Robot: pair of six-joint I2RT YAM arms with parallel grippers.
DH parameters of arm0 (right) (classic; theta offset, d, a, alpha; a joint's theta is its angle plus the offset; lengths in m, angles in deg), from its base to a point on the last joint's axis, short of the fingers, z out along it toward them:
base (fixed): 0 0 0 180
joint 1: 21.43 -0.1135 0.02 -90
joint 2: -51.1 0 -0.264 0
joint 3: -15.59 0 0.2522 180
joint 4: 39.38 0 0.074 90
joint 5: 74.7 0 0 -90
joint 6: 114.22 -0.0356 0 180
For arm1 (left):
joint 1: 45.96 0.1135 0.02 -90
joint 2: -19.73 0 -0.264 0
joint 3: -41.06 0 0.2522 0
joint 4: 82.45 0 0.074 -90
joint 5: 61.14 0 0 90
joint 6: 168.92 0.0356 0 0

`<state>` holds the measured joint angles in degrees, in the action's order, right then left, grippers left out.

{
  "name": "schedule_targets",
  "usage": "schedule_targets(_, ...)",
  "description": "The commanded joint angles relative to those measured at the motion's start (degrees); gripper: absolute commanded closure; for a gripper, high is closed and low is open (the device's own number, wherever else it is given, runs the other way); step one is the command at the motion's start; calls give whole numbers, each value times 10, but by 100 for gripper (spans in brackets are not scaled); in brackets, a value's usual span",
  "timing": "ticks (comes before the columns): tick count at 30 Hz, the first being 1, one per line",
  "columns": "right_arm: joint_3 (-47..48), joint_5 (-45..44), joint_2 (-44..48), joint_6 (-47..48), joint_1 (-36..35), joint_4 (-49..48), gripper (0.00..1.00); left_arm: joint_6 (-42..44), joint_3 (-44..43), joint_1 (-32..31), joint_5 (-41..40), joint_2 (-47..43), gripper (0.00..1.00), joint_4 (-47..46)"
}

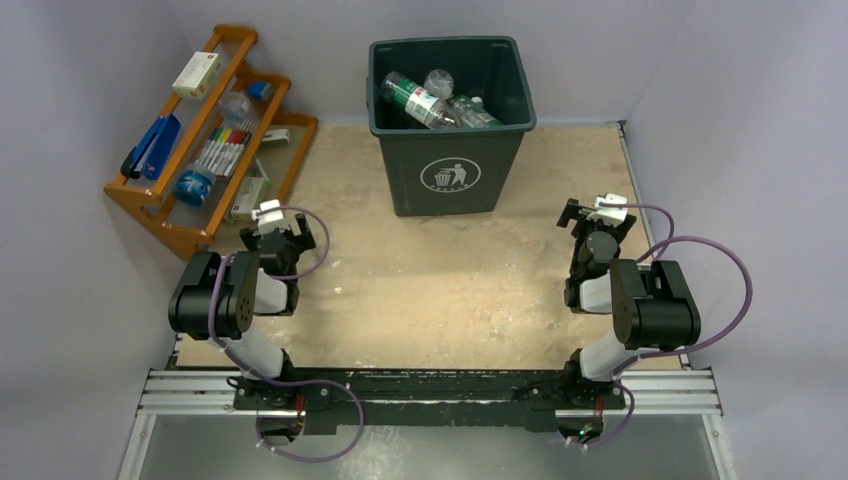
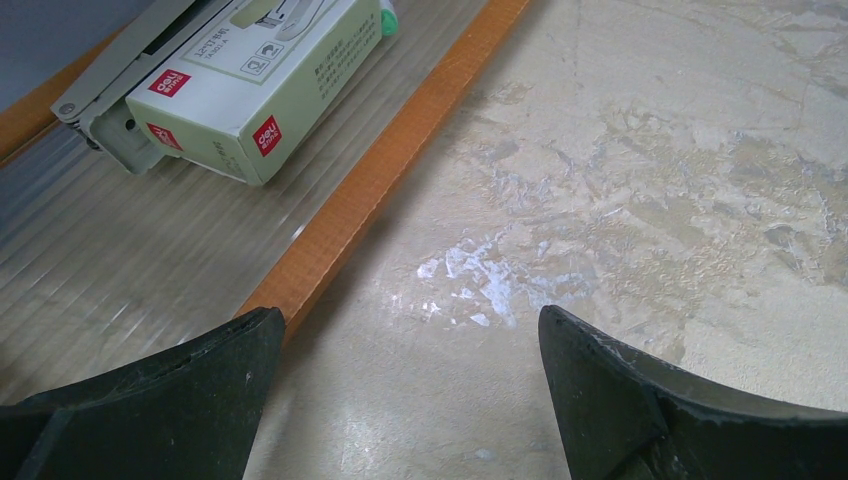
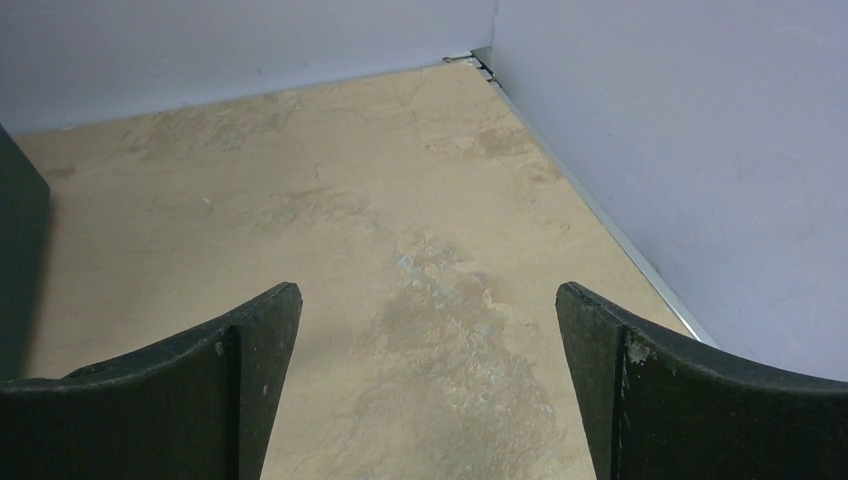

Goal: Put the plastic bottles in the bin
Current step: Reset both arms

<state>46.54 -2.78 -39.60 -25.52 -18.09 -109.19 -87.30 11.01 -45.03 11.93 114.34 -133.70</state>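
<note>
The metal rail carrying both arm bases is lying along the near edge of the table, and from it the two arms are reaching forward with their elbows folded. The left gripper is hovering just beside the near end of the orange wooden rack, its jaws standing wide apart with nothing between them. In its wrist view the black fingers are framing bare, scuffed tabletop and the rack's orange edge, and a white and pale green box with red brand marks is lying on the rack's ribbed clear shelf. The right gripper is hanging over the right side of the table, well apart from the rack. Its jaws are likewise spread and gripping nothing, and its wrist view is showing beige tabletop running to the lilac wall, with the dark bin's edge at the left. The dark green bin is standing upright at the far middle of the table, between the two grippers and beyond them, its white disposal symbol facing the arms. Several clear plastic bottles with green labels are lying piled inside it, and none is showing on the open tabletop
</note>
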Motion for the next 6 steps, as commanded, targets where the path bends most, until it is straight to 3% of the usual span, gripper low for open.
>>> schedule_targets(1, 5, -4, 2, 10, -1, -44, 0, -5, -17, -3, -5, 2, 1, -19)
schedule_targets(6, 5, -4, 2, 11, -1, -44, 0, -3, -17, -9, -13, 1, 1, -18)
